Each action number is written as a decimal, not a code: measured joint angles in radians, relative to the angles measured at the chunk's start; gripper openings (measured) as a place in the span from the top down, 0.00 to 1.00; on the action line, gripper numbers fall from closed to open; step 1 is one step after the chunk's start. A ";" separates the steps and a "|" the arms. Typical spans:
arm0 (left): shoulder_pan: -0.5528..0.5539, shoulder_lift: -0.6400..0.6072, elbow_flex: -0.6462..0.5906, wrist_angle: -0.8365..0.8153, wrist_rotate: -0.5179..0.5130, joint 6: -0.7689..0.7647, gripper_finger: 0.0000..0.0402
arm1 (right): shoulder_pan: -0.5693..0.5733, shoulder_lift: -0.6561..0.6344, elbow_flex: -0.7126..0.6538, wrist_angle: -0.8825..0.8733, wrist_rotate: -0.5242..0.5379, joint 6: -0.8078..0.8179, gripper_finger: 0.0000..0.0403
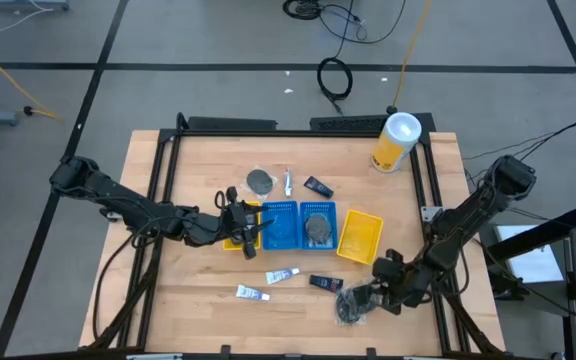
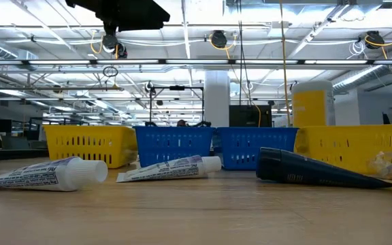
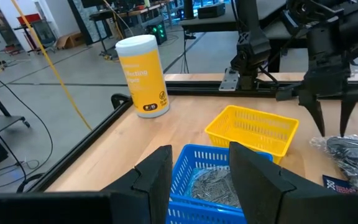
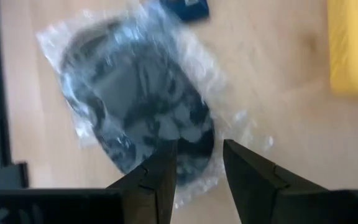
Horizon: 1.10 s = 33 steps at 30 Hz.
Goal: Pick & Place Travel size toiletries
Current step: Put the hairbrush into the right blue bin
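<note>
Wooden worktop (image 1: 168, 300) is carrying the wrapped bundle (image 1: 349, 306) near its front right edge. Your right pincer (image 1: 365, 296) is hovering open just above it; be lowering until both fingers straddle the crinkly wrap. Left pincer (image 1: 251, 228) is waiting open over the bins.

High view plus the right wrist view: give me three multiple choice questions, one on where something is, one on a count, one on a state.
1. Where does the yellow canister stand?
A. On the floor
B. By the table corner at the high view's upper right
C. At the table's middle

2. How many blue bins are there?
A. One
B. Four
C. Two

3. How is the right pincer?
A. Open over the wrapped bundle
B. Shut on a white tube
C. Shut on a bin's rim

Answers: B, it stands by that corner; C, two sit side by side; A, its fingers are apart above the bundle.
</note>
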 joint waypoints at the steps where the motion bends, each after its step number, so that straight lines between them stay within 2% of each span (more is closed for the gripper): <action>1: 0.000 0.000 0.000 0.000 0.000 0.000 0.60 | -0.006 -0.011 0.000 0.003 0.003 -0.016 0.69; 9: 0.000 0.000 0.000 -0.001 0.000 0.001 0.60 | -0.039 -0.040 -0.018 -0.099 0.004 -0.048 0.69; 15: 0.000 0.000 0.000 -0.009 0.000 0.001 0.60 | -0.077 -0.035 -0.073 0.043 0.001 -0.110 0.69; 19: 0.001 0.000 0.000 -0.009 0.000 0.002 0.60 | -0.098 -0.035 -0.105 0.073 -0.001 -0.129 0.69; 22: 0.001 0.000 0.000 -0.009 0.000 0.002 0.60 | -0.112 -0.036 -0.150 0.161 -0.010 -0.133 0.69; 29: 0.001 0.000 0.000 -0.010 0.000 0.002 0.60 | -0.133 -0.035 -0.266 0.489 -0.097 -0.144 0.69; 33: 0.001 0.000 0.000 -0.011 0.000 0.002 0.60 | -0.133 -0.035 -0.293 0.580 -0.141 -0.176 0.69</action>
